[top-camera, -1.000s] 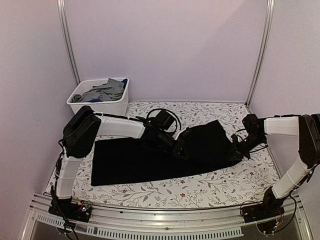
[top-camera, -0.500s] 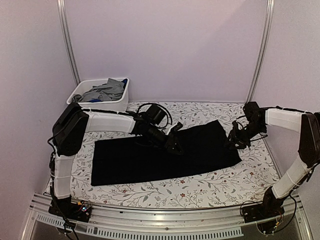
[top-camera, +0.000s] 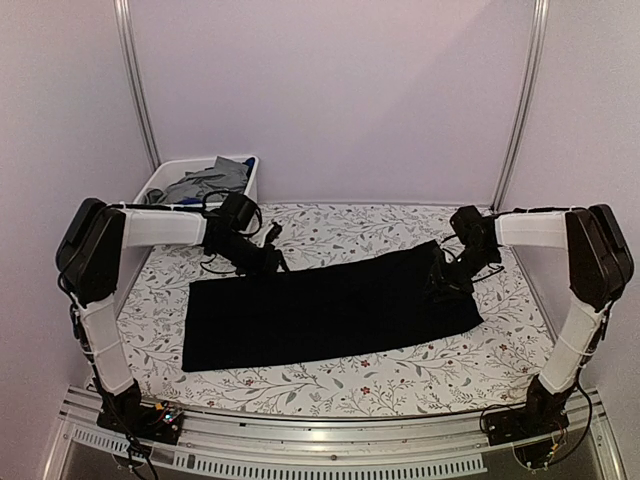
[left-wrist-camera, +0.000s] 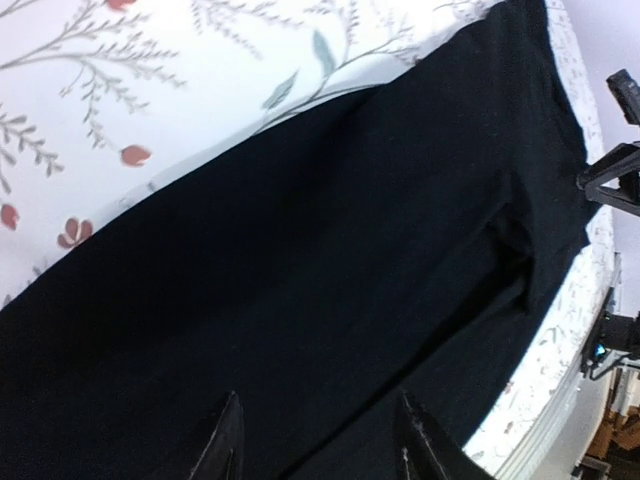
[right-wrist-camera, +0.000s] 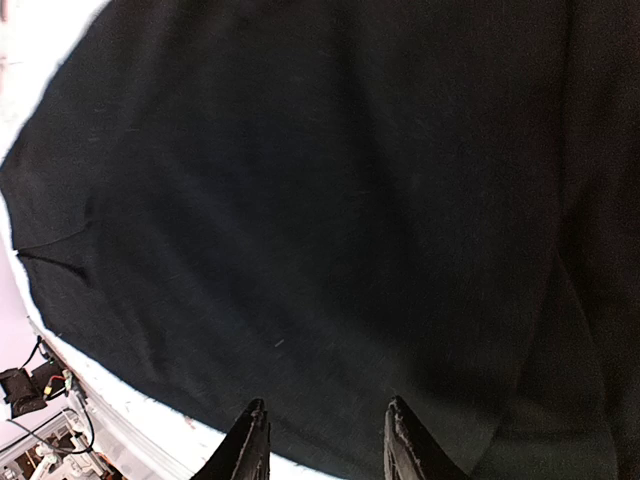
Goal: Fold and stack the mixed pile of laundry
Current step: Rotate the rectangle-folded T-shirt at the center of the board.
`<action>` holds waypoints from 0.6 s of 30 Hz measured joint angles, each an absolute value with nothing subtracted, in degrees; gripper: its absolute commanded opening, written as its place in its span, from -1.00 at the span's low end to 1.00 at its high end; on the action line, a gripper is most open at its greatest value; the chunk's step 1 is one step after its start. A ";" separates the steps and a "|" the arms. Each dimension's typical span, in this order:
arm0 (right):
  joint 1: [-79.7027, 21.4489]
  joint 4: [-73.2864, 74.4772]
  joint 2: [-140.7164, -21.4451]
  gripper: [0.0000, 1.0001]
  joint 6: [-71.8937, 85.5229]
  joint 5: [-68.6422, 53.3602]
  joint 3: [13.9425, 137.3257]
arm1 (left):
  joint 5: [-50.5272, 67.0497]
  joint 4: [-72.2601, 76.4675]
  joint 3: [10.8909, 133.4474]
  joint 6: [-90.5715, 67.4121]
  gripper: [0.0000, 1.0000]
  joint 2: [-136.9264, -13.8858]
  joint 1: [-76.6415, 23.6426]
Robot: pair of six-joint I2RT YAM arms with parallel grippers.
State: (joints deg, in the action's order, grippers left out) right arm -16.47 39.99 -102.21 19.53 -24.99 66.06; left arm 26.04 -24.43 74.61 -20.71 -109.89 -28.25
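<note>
Black T-shirt (top-camera: 330, 310) lies flat in a long band across the middle of the surface (top-camera: 350, 225).
We have both jaws parted and empty just above it, left at its far-left edge, right near its right end, probably to leave the fold undisturbed; the grey shirt (top-camera: 205, 182) sits in the far-left bin (top-camera: 253, 180).

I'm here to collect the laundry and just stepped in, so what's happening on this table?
Two robot arms are working on a black cloth garment, which lies flat as a long rectangle on the floral-patterned table. The left gripper hovers open near its far left edge, and the right gripper hovers open over its right end. Neither holds anything. Grey clothes wait in the white plastic bin at the table's far left corner.
</note>
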 measured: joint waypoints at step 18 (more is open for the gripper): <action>-11.03 51.66 -141.88 -0.34 11.49 -16.95 122.06 | 18.09 -26.50 64.53 -19.86 -0.01 -99.77 -25.23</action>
